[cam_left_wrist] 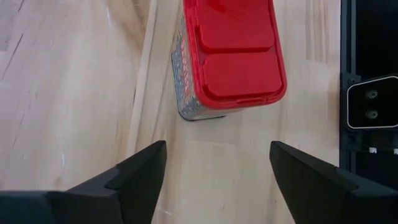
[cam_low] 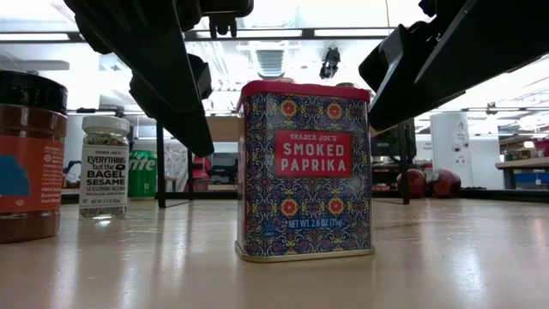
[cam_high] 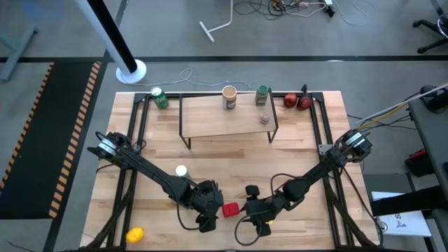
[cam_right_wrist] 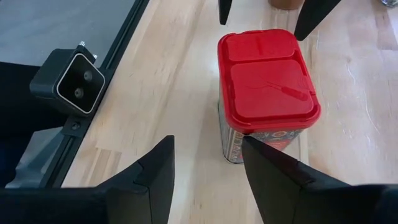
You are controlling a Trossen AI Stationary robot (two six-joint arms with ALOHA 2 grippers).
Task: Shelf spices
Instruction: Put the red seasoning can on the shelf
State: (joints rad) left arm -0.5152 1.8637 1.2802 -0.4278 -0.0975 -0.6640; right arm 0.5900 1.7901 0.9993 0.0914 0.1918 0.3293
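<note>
Spices are partly shelved: on the shelf [cam_high: 210,122] at twelve o'clock stand the tan round-lidded tub [cam_high: 229,96], the green-capped jar [cam_high: 262,94] and the small clear grey-capped jar [cam_high: 264,118]. Near nine o'clock, the white-capped jar [cam_high: 181,171] ("Everything but the Bagel Sesame") waits; the left gripper [cam_high: 208,210], fingers apart, and the right gripper [cam_high: 253,208], also spread and empty, flank the red square tin [cam_high: 230,208] (Trader Joe's Smoked Paprika, 2.6 oz). Judging so, grasping the tin comes next: one gripper must straddle it.
</note>
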